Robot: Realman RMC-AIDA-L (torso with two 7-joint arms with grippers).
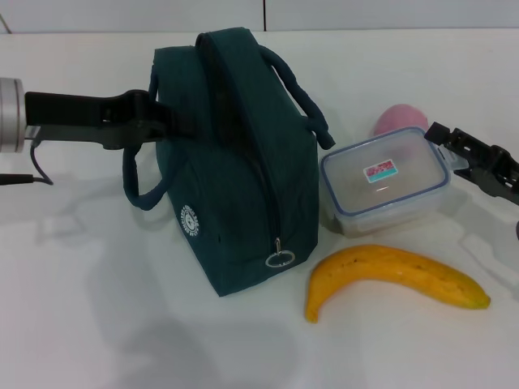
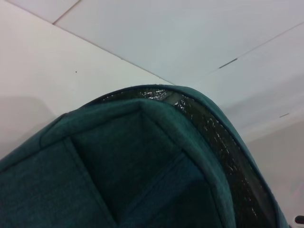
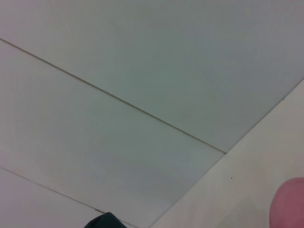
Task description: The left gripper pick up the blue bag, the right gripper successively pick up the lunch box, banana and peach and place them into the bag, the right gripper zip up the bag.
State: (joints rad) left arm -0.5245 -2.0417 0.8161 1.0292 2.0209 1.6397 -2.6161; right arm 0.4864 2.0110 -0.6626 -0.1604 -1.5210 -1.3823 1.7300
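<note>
Left hand [image 1: 177, 121] pressed against the upper side of the blue bag [image 1: 235, 170], fingers seemingly clamped on its fabric; bag upright on the table [image 1: 97, 324]. Right hand [image 1: 462, 150] open just beside the lunch box [image 1: 385, 182]; banana [image 1: 393, 279] in front, peach [image 1: 399, 120] behind.

At frame centre, the blue bag [image 1: 235, 162] is dark teal with a round white logo and a silver ring pull; its lining gleams silver-black. The lunch box [image 1: 388, 180] is clear, blue-rimmed, with a red-and-blue sticker. The banana [image 1: 393, 278] is yellow, brown-flecked; the peach [image 1: 399, 119] pink; the table [image 1: 97, 324] white.
</note>
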